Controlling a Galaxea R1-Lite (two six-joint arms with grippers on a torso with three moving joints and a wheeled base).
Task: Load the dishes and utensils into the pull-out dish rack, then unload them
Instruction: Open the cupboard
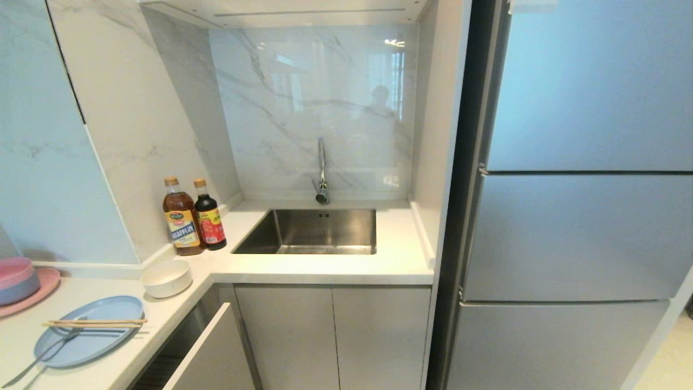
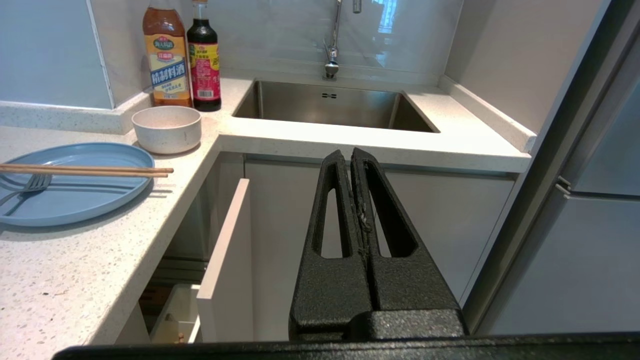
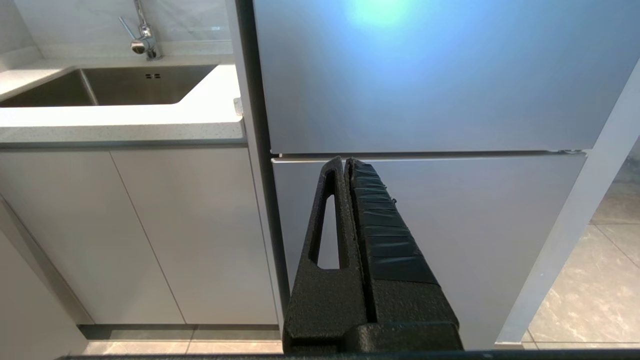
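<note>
Plate (image 1: 89, 330), nearest on the desk (image 1: 325, 268), carries 2 chopsticks (image 1: 95, 323) and 1 fork (image 1: 51, 349): light, slippery, likely best pinched mid-length. Bowl (image 1: 166, 278) beyond the plate looks stiff; grip its rim. Rack (image 2: 170, 312) sits below. Left claw (image 2: 350, 160) and right claw (image 3: 345, 165) are clenched, empty.

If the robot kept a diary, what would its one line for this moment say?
stage: not started | left gripper: shut, empty | right gripper: shut, empty | plate: on counter, chopsticks, fork on it | rack: ajar
</note>
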